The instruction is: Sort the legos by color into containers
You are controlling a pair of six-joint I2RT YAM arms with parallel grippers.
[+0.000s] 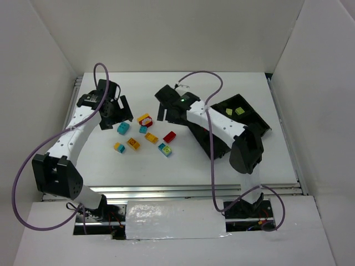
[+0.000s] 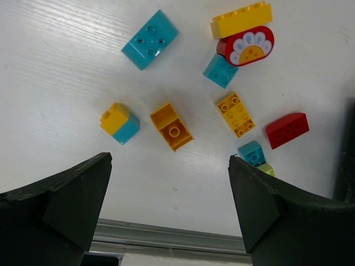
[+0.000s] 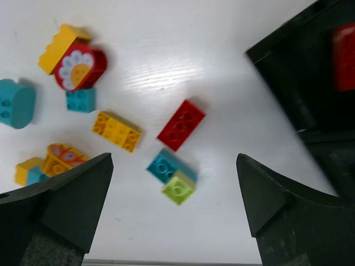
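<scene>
Several legos lie loose on the white table: a cyan brick (image 1: 123,128), a yellow-and-cyan one (image 1: 119,147), an orange one (image 1: 133,144), a yellow one (image 1: 151,138), a red one (image 1: 170,136), a cyan-and-green one (image 1: 165,149), and a red flower piece by a yellow brick (image 1: 145,119). My left gripper (image 1: 116,113) is open and empty, left of them (image 2: 170,160). My right gripper (image 1: 166,111) is open and empty above the cyan-and-green brick (image 3: 172,174) and the red brick (image 3: 181,124). The black tray (image 1: 255,119) holds two green bricks (image 1: 228,111) and a red brick (image 3: 344,57).
My right arm lies across the tray's left part and hides some compartments in the top view. White walls enclose the table on three sides. A metal rail (image 1: 194,191) runs along the near edge. Purple cables loop over both arms.
</scene>
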